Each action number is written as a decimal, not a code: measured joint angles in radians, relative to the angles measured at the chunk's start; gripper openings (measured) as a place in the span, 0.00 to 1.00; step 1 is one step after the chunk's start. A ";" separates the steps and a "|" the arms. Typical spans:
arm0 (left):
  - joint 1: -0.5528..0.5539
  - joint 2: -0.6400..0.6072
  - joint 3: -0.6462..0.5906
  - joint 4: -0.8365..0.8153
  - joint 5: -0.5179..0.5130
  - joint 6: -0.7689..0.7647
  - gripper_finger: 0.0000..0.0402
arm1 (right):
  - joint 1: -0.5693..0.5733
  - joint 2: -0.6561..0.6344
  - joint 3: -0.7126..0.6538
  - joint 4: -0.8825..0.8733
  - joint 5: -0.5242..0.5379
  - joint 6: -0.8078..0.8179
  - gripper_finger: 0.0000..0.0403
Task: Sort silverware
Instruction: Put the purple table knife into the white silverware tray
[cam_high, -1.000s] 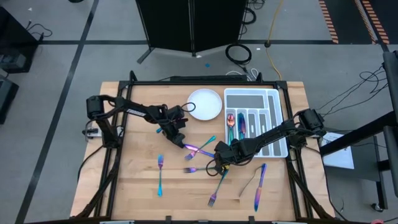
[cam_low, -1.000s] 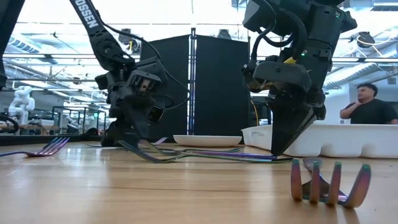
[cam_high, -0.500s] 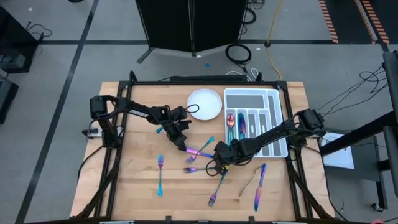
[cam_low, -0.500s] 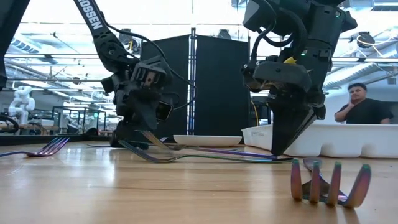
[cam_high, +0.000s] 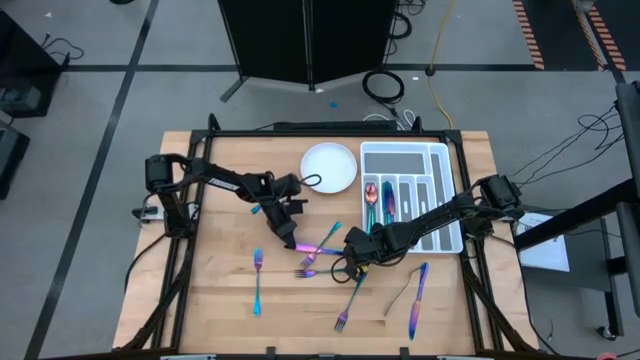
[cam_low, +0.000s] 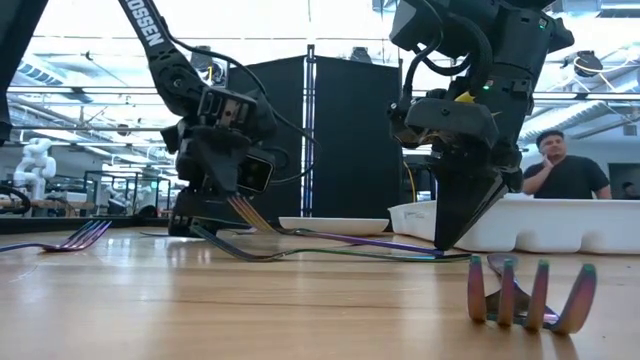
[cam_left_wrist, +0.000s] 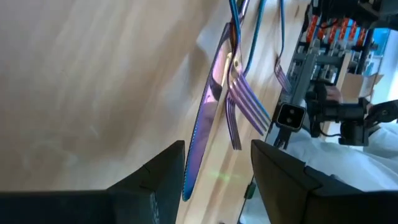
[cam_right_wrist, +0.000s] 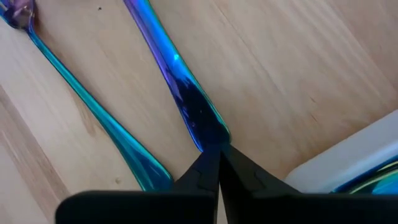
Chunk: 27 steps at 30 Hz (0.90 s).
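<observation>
We take the table (cam_high: 215, 300) as a clock face from the high view: cutlery tray (cam_high: 437, 155) at about 2 o'clock, white plate (cam_high: 330, 167) near 12, loose silverware scattered from the centre toward 5 and 7 o'clock, with a few pieces already in the tray's slots. The right gripper (cam_high: 352, 250) sits just past centre toward 4 o'clock, fingers clenched tight on the end of a blue-purple handle (cam_right_wrist: 180, 93), its tip pressed to the wood; a teal piece (cam_right_wrist: 93, 115) lies just beside it. The left gripper (cam_high: 287, 238) hangs near centre, fingers parted, a knife (cam_left_wrist: 205, 130) lying between them with its end raised off the wood, two forks (cam_left_wrist: 245, 109) crossing beside it. We judge the step in hand to be lifting one piece out of the central cluster. To do it well, we would keep the right pinch firm and raise straight up so the neighbour is not dragged, and close the left fingers on the knife alone, clear of the crossed forks, which could snag. Readable writing: only letters "OSSEN" on the left arm (cam_low: 150, 30) in the low view; nothing else legible.
</observation>
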 joint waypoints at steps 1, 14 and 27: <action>-0.004 0.000 0.000 0.000 -0.001 0.000 0.46 | 0.000 0.000 0.000 0.000 0.000 0.003 0.00; -0.031 -0.003 0.000 0.089 -0.020 0.019 0.46 | -0.002 0.000 0.000 0.005 0.004 0.068 0.00; -0.073 -0.004 0.001 0.112 0.007 -0.007 0.46 | -0.008 0.009 -0.001 0.038 0.033 0.378 0.00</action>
